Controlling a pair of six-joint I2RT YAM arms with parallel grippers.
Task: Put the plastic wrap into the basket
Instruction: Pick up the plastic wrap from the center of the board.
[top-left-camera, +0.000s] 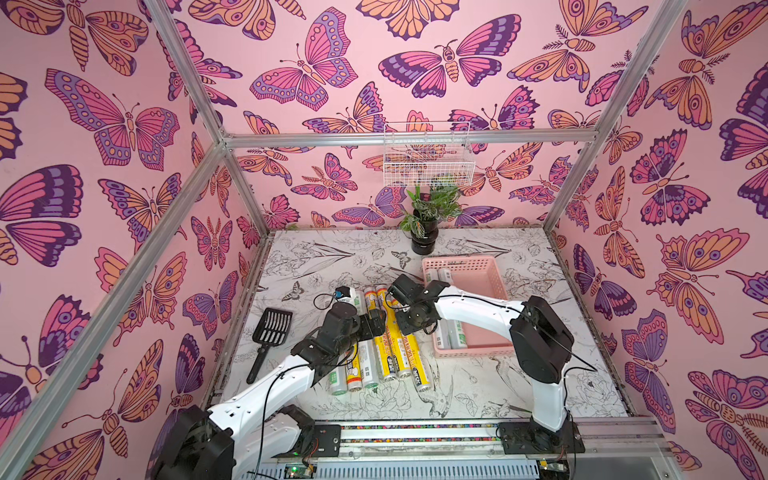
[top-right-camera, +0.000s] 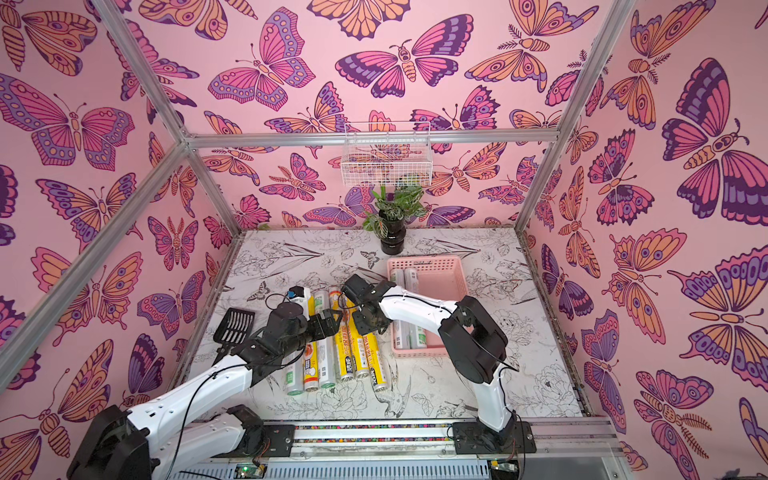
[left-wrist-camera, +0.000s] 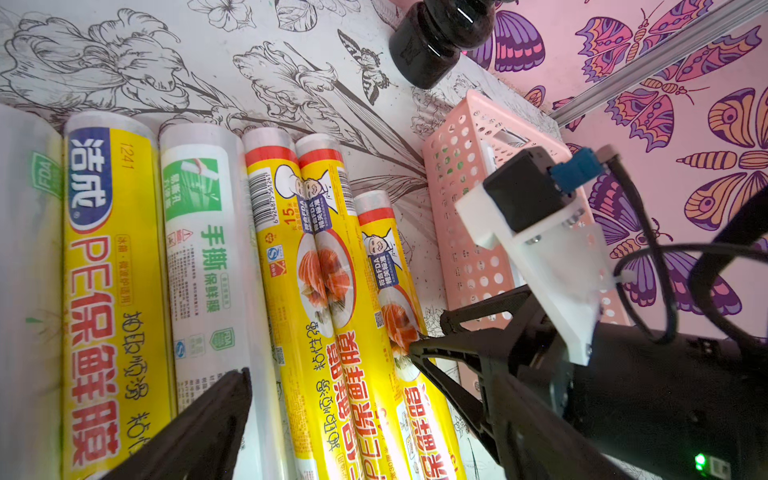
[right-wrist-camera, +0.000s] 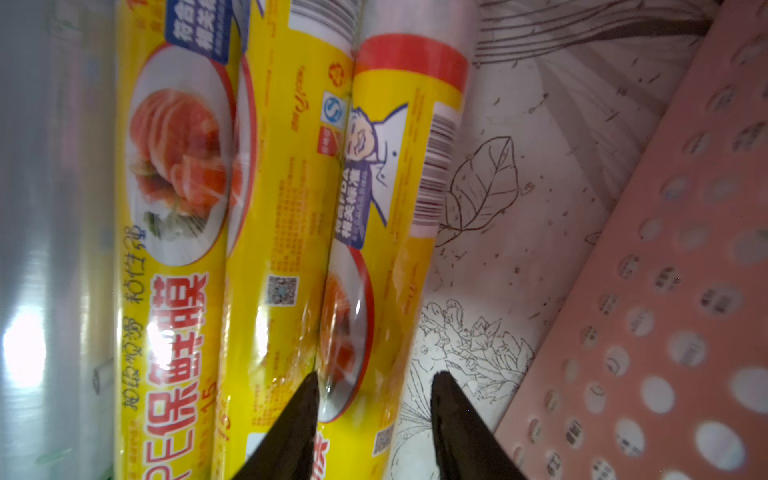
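Several plastic wrap rolls (top-left-camera: 390, 349) lie side by side on the table, yellow-labelled and silvery ones mixed. The pink basket (top-left-camera: 478, 266) stands just right of them and holds two silvery rolls (top-left-camera: 451, 336). My right gripper (right-wrist-camera: 374, 386) is low over the rightmost yellow roll (right-wrist-camera: 395, 166), its fingers apart on either side of it, with a gap on the side toward the basket wall (right-wrist-camera: 665, 291). The roll rests on the table. My left gripper (left-wrist-camera: 370, 386) hangs wide open above the middle of the row (left-wrist-camera: 208, 249), holding nothing. In both top views the two grippers (top-left-camera: 380, 328) (top-right-camera: 365, 322) are close together.
A black slotted scoop (top-left-camera: 270, 332) lies left of the rolls. A potted plant (top-left-camera: 424, 232) stands at the back just behind the basket. A white wire basket (top-left-camera: 428, 166) hangs on the back wall. The arms' rail (top-left-camera: 415, 434) runs along the front edge.
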